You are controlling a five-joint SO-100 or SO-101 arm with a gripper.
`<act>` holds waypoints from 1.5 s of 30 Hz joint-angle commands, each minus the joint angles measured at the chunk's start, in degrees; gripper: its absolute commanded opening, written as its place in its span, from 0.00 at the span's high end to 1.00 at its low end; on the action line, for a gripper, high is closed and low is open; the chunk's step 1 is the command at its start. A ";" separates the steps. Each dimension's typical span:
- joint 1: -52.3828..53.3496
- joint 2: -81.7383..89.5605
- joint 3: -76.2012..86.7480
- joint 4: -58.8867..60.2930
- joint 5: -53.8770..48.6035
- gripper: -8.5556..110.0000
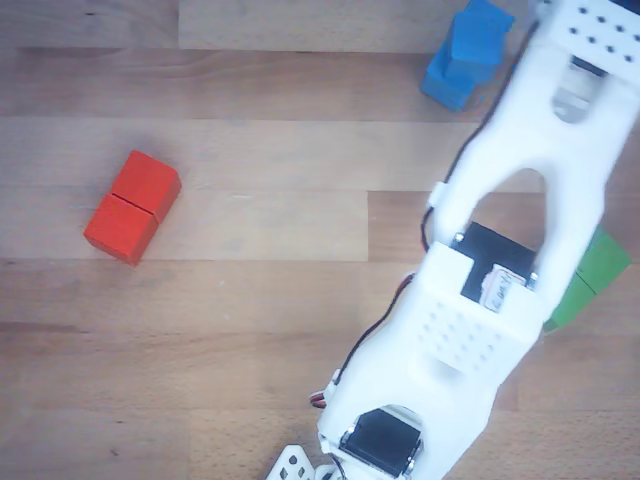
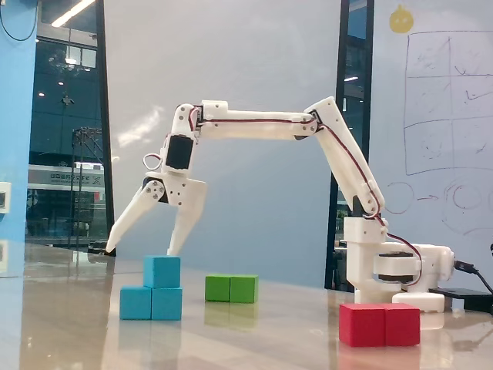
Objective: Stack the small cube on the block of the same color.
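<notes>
Cube (image 2: pixel 162 271) sits on blue block (image 2: pixel 151 304). Claw (image 2: pixel 142 248) spread wide, empty, just above. Placement looks done; next, lift clear without nudging.

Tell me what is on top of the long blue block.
The small blue cube sits on the long blue block, over its right half in the fixed view. The open gripper hangs above. The contact face is hidden.

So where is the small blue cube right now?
In the fixed view the small cube sits on top of the blue block, at the table's left, with the open tool just above it.
</notes>
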 commanded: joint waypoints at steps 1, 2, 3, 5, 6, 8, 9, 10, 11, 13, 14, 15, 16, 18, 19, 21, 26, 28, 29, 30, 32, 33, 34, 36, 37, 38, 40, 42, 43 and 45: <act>3.60 6.94 -5.10 -0.53 0.09 0.65; 3.69 7.47 -5.01 -0.35 0.09 0.65; 3.78 8.17 -5.01 -0.18 0.18 0.65; 3.69 9.93 -4.22 -0.09 0.79 0.65; 3.16 11.16 -2.99 -0.35 0.79 0.65; 1.14 14.68 1.32 -0.53 0.88 0.65; -0.18 16.88 4.57 -0.53 0.88 0.65; -1.49 19.51 8.17 -0.88 0.88 0.66; -2.90 22.76 11.87 -1.05 0.88 0.67; -5.54 30.06 19.60 -1.14 0.88 0.72; -7.12 34.10 23.29 -1.23 0.88 0.75; -8.61 37.79 27.07 -1.58 0.97 0.79; -9.93 41.48 30.76 -2.37 0.97 0.83; -12.48 48.25 37.62 -4.92 0.97 0.89; -13.62 51.24 40.78 -6.33 0.97 0.92; -16.00 57.04 46.76 -7.91 0.97 0.93; -20.57 71.10 60.47 -8.88 0.97 0.89; -22.59 76.64 65.57 -9.84 0.97 0.89; -23.82 79.19 68.03 -9.84 0.97 0.89; -25.22 81.83 70.49 -9.84 0.97 0.89; -28.30 86.84 75.76 -9.93 1.05 0.89; -29.79 89.38 78.13 -9.93 1.05 0.89; -30.85 92.11 80.60 -9.93 1.05 0.89; -32.52 97.38 85.34 -9.93 1.05 0.89; -32.87 100.20 87.63 -10.02 1.05 0.89; -32.96 102.92 89.91 -10.20 1.05 0.89; -32.96 108.19 94.66 -11.69 1.05 0.89; -33.05 112.76 99.58 -13.80 1.05 0.89; -33.13 114.96 101.95 -14.68 1.05 0.89; -33.13 118.74 106.17 -15.47 1.05 0.89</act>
